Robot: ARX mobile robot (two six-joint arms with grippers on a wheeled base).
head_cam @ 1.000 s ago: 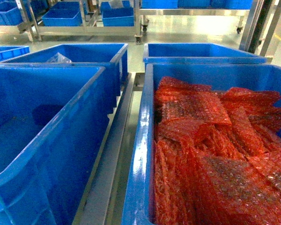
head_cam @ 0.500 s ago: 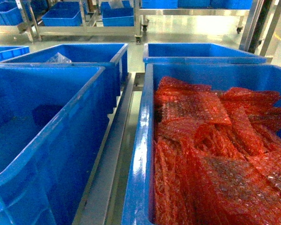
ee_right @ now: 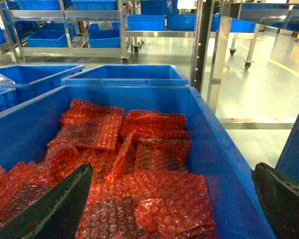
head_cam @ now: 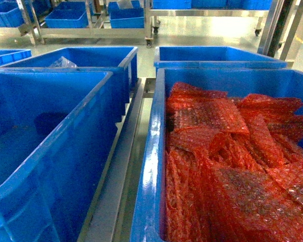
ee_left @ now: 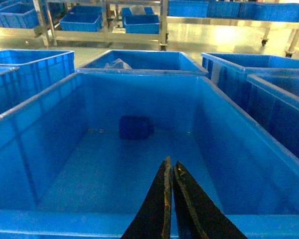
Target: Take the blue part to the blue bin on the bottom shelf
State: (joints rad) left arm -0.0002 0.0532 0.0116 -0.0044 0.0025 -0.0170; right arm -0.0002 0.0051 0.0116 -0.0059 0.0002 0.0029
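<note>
The blue part point(ee_left: 135, 127), a dark blue cylinder, lies on its side on the floor of the large blue bin point(ee_left: 139, 74), near the far wall. In the head view the blue part point(head_cam: 49, 123) shows as a dark shape inside the left blue bin point(head_cam: 65, 132). My left gripper point(ee_left: 170, 162) hovers over that bin's near side, shut and holding nothing, well short of the part. My right gripper point(ee_right: 173, 169) stands wide open over the red bubble wrap point(ee_right: 139, 164). Of the bottom shelf only a steel divider rail point(head_cam: 122, 166) between the bins shows. Neither gripper shows in the head view.
The right bin point(head_cam: 152, 151) is heaped with red bubble-wrap sheets point(head_cam: 227, 161). Two more blue bins point(head_cam: 91, 54) point(head_cam: 217, 53) stand behind, the left one holding clear plastic point(head_cam: 63, 62). Wheeled steel racks point(head_cam: 91, 31) with blue bins stand across the floor.
</note>
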